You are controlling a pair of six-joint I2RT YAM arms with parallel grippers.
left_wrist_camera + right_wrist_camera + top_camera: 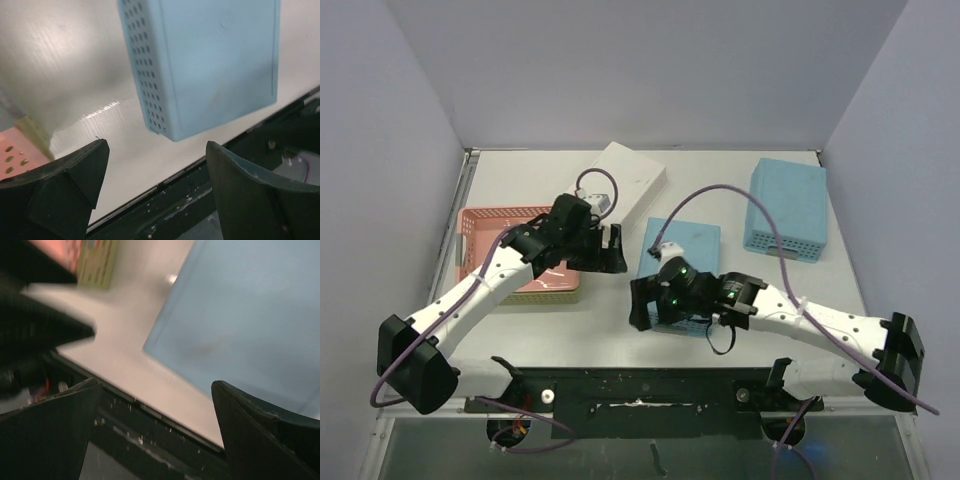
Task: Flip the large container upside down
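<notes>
The middle blue container [688,245] lies mid-bench with its flat face up and its long axis running near to far. Bare bench [605,325] borders its left edge. The right tool [642,303] is at its near-left corner, fingers apart. The left tool [608,250], also apart, hovers just left of it, with the pink basket [485,235] beyond.

No text, label, brand or number can be read (the right wrist view is blurred): the light-blue perforated plastic container [695,240] at centre and the salmon-pink plastic basket [478,222] at nine o'clock show plain faces.
</notes>
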